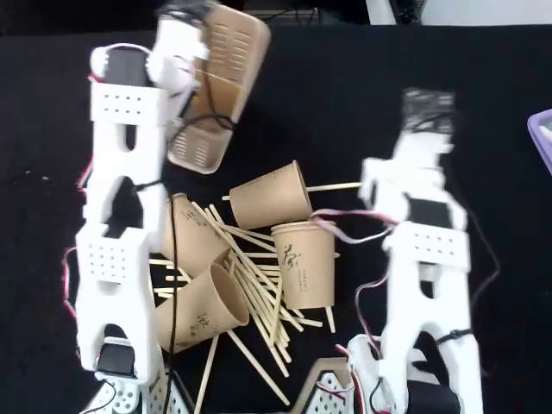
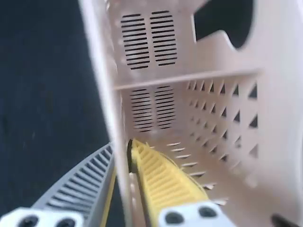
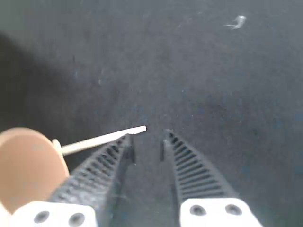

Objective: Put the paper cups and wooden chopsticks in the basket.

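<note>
The paper cups [image 1: 304, 263] are light and thin-walled, probably easy to crush, so a gentle pinch at the rim suits them. The wooden chopsticks [image 1: 254, 276] are stiff, thin and likely to roll, and are best taken mid-length. Both lie heaped mid-tabletop [image 1: 345, 86]. The right gripper [image 3: 147, 135] is parted and empty, with one chopstick [image 3: 102, 138] tip just beside a finger, not between them. The left gripper [image 2: 120, 147] is clamped on the basket [image 1: 226, 52] wall near the far left corner.

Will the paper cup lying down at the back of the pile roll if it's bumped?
Probably: the paper cup lies on its round side, likely curving since one end is wider. The chopsticks beside it may block it.
</note>
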